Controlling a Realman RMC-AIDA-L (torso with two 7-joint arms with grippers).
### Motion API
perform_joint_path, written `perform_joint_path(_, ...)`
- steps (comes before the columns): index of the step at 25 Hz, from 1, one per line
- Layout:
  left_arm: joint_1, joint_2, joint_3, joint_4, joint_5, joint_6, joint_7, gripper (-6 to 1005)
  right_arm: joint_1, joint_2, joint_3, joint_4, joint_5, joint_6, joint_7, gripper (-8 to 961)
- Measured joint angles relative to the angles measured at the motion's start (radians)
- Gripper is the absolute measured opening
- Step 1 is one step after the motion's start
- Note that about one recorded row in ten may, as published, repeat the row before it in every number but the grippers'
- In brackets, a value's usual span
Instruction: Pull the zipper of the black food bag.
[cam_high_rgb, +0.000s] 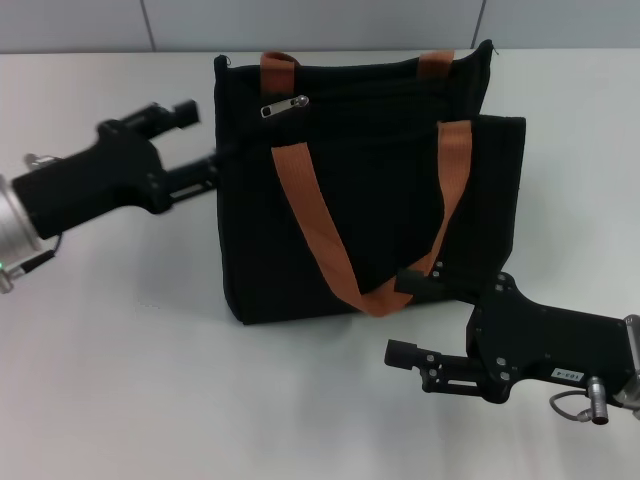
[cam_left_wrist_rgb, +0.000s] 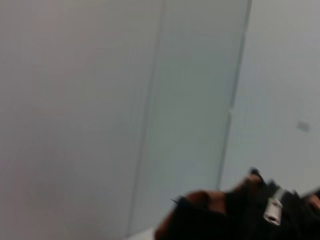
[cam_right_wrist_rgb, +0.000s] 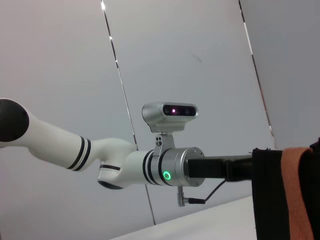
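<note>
The left gripper (cam_high_rgb: 215, 160) is moving at nine o'clock of the black food bag (cam_high_rgb: 360, 200), beside the bag's left edge. Its jaws are open, so it is not clamped on the fabric.

The bag stands upright in the middle of the white table (cam_high_rgb: 120, 380), two orange straps (cam_high_rgb: 320, 235) hanging down its front. The zipper (cam_high_rgb: 284, 106) lies at about eleven o'clock on the bag, a small silver tab near the left end of the zip line; it also glints in the left wrist view (cam_left_wrist_rgb: 272, 210).

The cloth looks soft and light, likely to slide or fold when tugged, so bracing the bag matters. The tab is thin, slick metal, best pinched flat.

The right gripper (cam_high_rgb: 420, 320) is at five o'clock, jaws apart, holding nothing.
</note>
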Motion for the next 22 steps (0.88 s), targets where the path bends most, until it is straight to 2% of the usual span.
perform_joint_path(1,0.0,0.0,0.0,0.0,0.0,0.0,0.0,715,-0.002,0.0,0.0,0.0,0.0,0.0,0.0,768)
perform_joint_path(2,-0.004,-0.002,0.047,0.018,0.0,-0.007,0.002,713,-0.003,0.0,0.0,0.0,0.0,0.001,-0.001,768)
perform_joint_path(8,-0.029,-0.002,0.112,0.038,0.0,-0.012,0.003,703,-0.005,0.0,0.0,0.0,0.0,0.016,-0.002,768)
perform_joint_path(22,-0.053,-0.007,0.116,0.041,-0.052,-0.093,0.012,680,0.004,0.0,0.008,0.014,0.0,0.04,-0.002,767)
